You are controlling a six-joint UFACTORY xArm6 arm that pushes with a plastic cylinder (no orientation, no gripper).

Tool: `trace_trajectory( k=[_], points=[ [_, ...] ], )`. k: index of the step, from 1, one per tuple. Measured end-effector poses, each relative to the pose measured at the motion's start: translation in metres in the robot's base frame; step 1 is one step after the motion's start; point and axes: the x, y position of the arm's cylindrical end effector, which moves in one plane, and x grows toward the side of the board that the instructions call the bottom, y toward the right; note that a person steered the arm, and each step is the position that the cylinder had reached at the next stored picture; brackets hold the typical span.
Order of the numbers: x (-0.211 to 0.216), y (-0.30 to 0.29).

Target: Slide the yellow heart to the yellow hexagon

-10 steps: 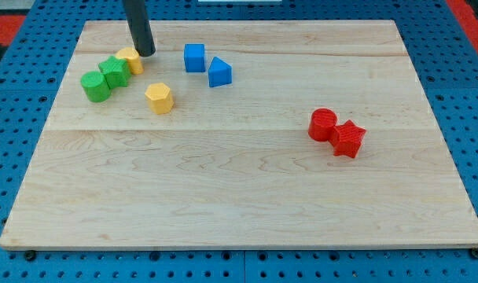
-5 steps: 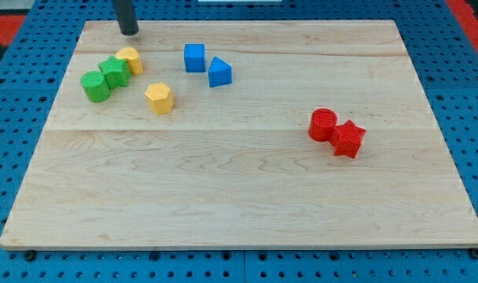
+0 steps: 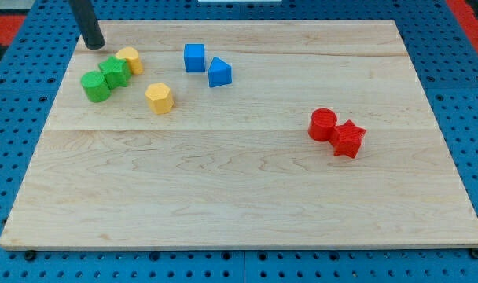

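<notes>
A pale wooden worktop (image 3: pixel 247 181) lies on a blue pegboard. The rod's tip (image 3: pixel 93 45) stands near the top left corner, just above and left of the green blocks (image 3: pixel 104 76), probably to push from that side. It's a bare end effector, no jaws to open or close. The yellow heart (image 3: pixel 130 59) touches the greens; the yellow hexagon (image 3: pixel 159 97) sits just below it, apart.

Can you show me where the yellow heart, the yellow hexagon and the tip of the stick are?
yellow heart (image 3: pixel 130 59): camera view, on its top face.
yellow hexagon (image 3: pixel 159 97): camera view, on its top face.
my tip (image 3: pixel 94 45): camera view, at the rod's very lower end, up-left of the green blocks.
</notes>
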Motion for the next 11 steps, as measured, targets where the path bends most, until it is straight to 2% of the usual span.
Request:
trace_trajectory(
  k=[5, 11],
  points=[
    [0.028, 0.069],
    [0.057, 0.098]
  ],
)
